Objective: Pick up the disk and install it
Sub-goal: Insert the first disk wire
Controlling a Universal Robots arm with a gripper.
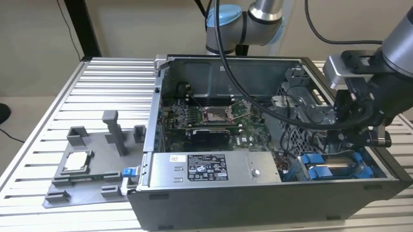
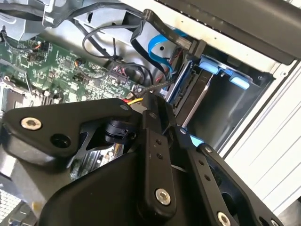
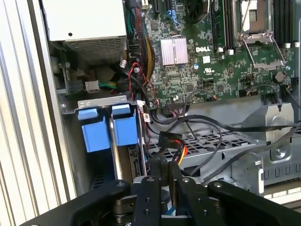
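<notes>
Fingers [image 3: 155, 176] clenched together on nothing visible; the gripper [image 3: 165, 172] hangs just beside the disk [image 3: 124, 129], already standing in the drive bay [image 3: 101, 100] at the computer case's [image 1: 258, 203] 4 o'clock corner in the exterior view. Seating step, seemingly: any push must run straight, clear of cables [image 3: 181, 153]

One open computer case [image 1: 226, 203] fills the middle of the exterior view. Inside it are one green motherboard [image 1: 250, 131], one labelled grey power-supply box [image 1: 206, 166] and two blue disk carriers [image 1: 329, 172] — side by side at lower right. At lower left, one grey fixture [image 1: 84, 191] bears one small silver chip [image 1: 76, 162].
</notes>
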